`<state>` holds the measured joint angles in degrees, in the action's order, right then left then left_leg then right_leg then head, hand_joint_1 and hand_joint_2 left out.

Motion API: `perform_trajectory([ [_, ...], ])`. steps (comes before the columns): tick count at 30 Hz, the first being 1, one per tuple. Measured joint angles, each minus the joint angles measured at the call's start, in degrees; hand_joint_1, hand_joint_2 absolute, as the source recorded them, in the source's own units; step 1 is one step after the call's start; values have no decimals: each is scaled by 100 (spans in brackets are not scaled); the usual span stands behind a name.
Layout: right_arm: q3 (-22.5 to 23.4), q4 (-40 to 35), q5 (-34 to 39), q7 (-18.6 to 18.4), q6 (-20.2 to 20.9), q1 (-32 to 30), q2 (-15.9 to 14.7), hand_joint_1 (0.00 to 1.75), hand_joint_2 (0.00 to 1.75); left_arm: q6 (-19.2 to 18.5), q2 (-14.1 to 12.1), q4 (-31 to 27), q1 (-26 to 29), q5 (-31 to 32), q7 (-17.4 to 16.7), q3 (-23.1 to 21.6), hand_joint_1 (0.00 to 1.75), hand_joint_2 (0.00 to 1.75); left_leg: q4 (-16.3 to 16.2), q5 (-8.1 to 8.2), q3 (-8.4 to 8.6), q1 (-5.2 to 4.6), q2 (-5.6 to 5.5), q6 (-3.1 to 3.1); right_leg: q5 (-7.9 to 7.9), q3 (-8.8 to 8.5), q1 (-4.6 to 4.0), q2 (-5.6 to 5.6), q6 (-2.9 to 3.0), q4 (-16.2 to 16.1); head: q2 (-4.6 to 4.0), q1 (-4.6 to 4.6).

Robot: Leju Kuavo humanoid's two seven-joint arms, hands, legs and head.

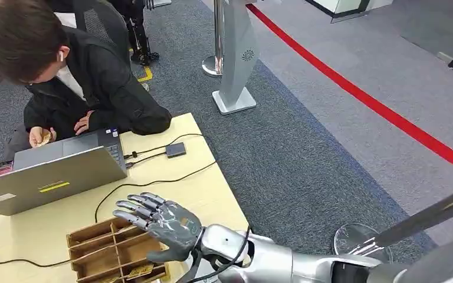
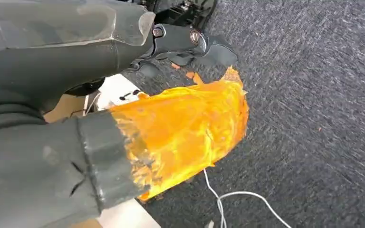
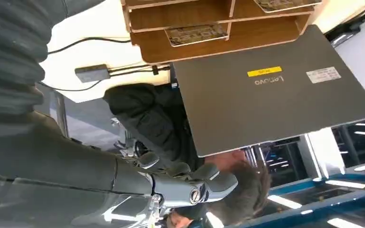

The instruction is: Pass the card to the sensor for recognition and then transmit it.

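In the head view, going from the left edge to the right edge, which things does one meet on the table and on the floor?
Laptop → wooden card tray → right hand → small black adapter → white stand → red barrier belt.

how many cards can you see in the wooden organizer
2 in the right wrist view: one card in a middle slot of the wooden organizer, another card in the next slot, cut off at the picture's edge. More may be hidden in other compartments.

laptop [image 3: 275, 90] lid | brand "Lenovo" | yellow and white stickers unreadable
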<state>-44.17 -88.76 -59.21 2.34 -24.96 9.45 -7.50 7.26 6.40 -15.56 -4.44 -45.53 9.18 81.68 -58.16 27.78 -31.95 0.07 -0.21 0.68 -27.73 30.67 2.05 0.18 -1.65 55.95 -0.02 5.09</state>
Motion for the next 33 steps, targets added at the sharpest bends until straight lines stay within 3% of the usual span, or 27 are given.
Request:
perform_trajectory([
  [33,-227,286,245,-181,166,247,76,0,175,4,-22,46,-10,0,-33,-57,0,0,0,0,0,0,0,0,0,1,0,0,0,0,0,0],
])
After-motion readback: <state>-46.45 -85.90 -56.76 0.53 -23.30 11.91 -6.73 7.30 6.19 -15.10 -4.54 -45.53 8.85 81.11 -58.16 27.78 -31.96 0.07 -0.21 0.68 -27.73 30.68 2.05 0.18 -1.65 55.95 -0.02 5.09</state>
